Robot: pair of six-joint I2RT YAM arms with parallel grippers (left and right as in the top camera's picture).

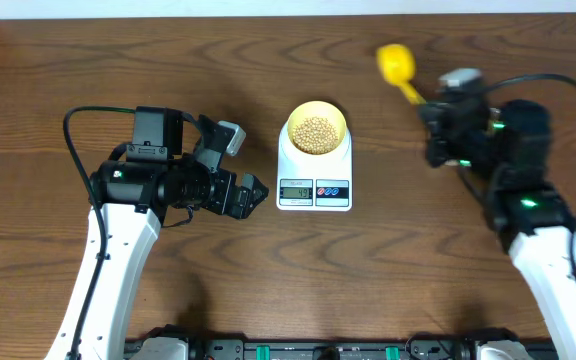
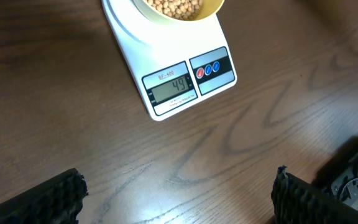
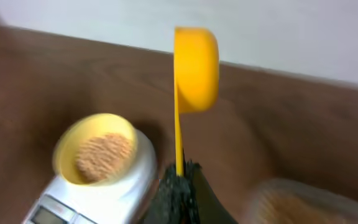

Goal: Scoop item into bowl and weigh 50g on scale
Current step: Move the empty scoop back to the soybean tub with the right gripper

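Observation:
The white scale (image 1: 314, 185) stands mid-table with the pale yellow bowl (image 1: 315, 130) on its platform. Beige beans (image 1: 315, 132) fill the bowl. In the left wrist view the scale's display (image 2: 174, 89) is lit, and the bowl's rim (image 2: 215, 9) and the beans (image 2: 176, 6) show at the top edge. My left gripper (image 1: 255, 194) rests open just left of the scale, its fingers (image 2: 48, 199) wide apart over bare wood. My right gripper (image 1: 427, 101) is shut on the handle of a bright yellow scoop (image 1: 395, 63), held up to the right of the bowl (image 3: 98, 149). The scoop's cup (image 3: 196, 68) is turned on its side.
A blurred pale container (image 3: 300, 202) with tan contents lies at the lower right of the right wrist view. The table's far edge (image 1: 268, 16) runs along the top, beyond the scoop. A black rail lines the front edge (image 1: 298, 350).

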